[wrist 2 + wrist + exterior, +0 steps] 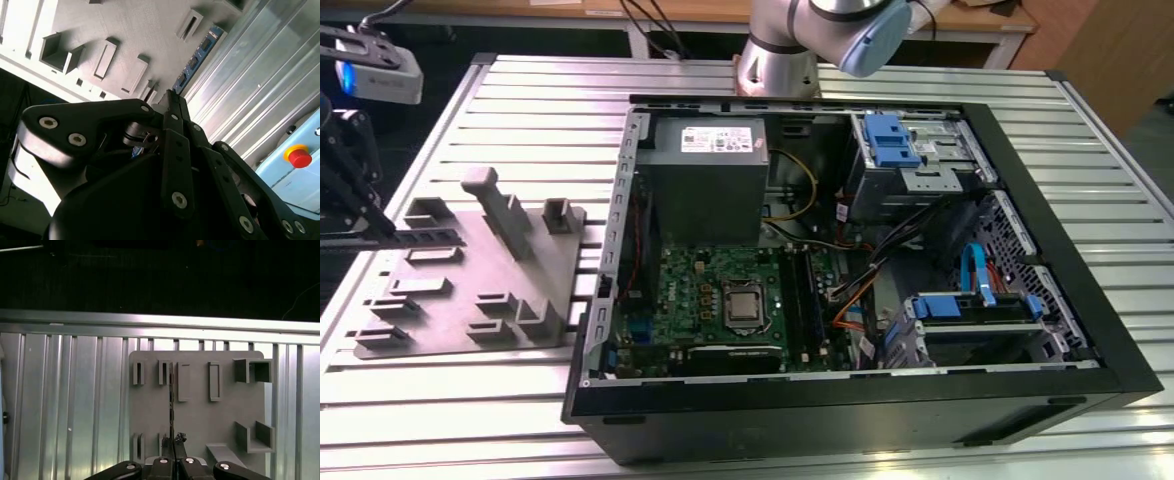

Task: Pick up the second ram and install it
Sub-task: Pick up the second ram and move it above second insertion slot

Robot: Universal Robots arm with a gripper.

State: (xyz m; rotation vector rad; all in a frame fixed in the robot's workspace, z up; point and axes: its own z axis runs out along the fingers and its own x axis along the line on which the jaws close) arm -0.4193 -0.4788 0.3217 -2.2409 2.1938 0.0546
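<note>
Your open room lay on the exterior view's left. There the slatted aluminium table (520,100) ran bare around the outer sides of the grey fixture plate (454,290). The plate's inner side sat just beside the wall of the open computer case (1051,190). That case took up the table's middle and the exterior view's right, and its black rim stood higher than the motherboard (707,290) and the power supply (707,145) inside. A tall post (491,205) rose from the plate, between the gripper and the case. In the first wrist view the table's bright edge rail (160,320) ran across beyond the plate (200,425), with only darkness past it.

You had the gripper (384,236) at the exterior view's far left, over the plate's outer edge. Its fingers were pressed together with no gap showing, pinching the second ram (427,238), which reached out level from the fingertips toward the plate.

In the first wrist view the gripper (174,452) held the second ram (171,390) edge-on. It showed as a thin dark line running out over the plate between two slot blocks (183,382).

In the second wrist view the second ram (197,55) reached out from the gripper (172,97) with its chips showing, along the line where the plate (130,30) met the slats. It hung clear of the plate.
</note>
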